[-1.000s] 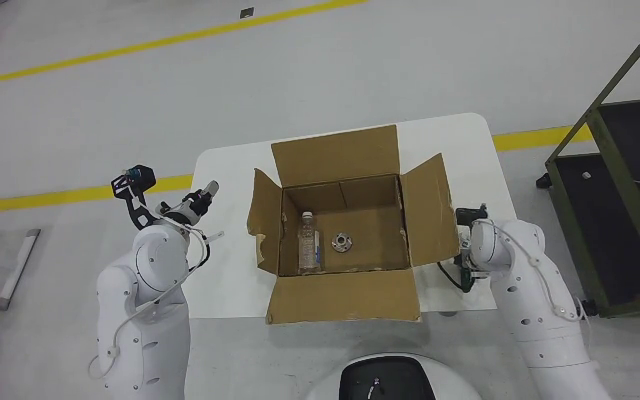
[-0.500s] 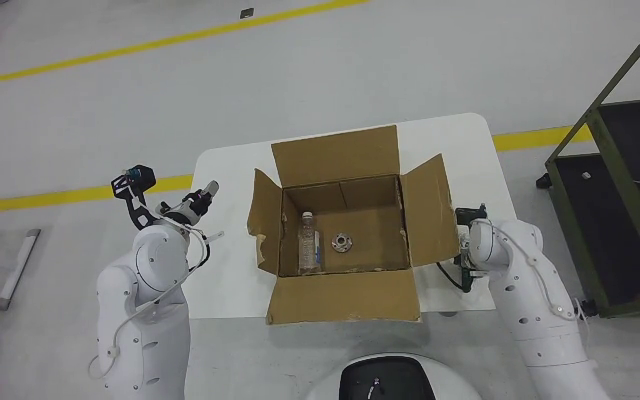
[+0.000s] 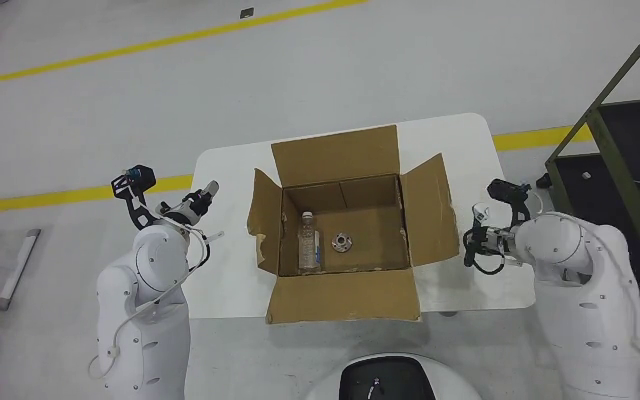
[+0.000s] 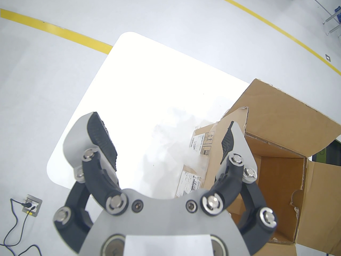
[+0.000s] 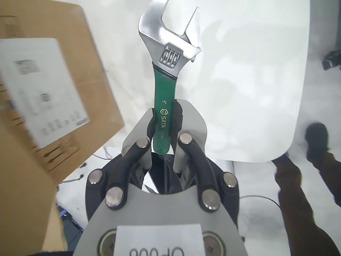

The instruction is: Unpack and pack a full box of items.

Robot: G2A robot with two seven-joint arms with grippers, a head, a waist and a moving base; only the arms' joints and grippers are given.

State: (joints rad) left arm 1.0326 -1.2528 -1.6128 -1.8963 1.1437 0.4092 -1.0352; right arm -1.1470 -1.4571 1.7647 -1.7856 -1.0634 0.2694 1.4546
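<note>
Right jaws: clenched on the green handle of the wrench, one pad on each side of it, near the handle's end.
Wrench: an adjustable one, with a shiny steel head, an open mouth and a small thumb wheel under it. The handle is coated in green. The head sticks out away from the wrist.
Place of wrench: held over the right part of the white desk, just beside the right flap of the box. It does not touch the desk.
Left jaws: released, spread wide, with nothing between the pads.
Place of left jaws: above the left part of the desk, near the left flap of the box but apart from it.
Box: brown cardboard, in the middle of the desk, with all four flaps folded outward.
Inside box: a clear bottle lies on the bottom at the left wall. A small round metal part lies just beside it, near the middle.
</note>
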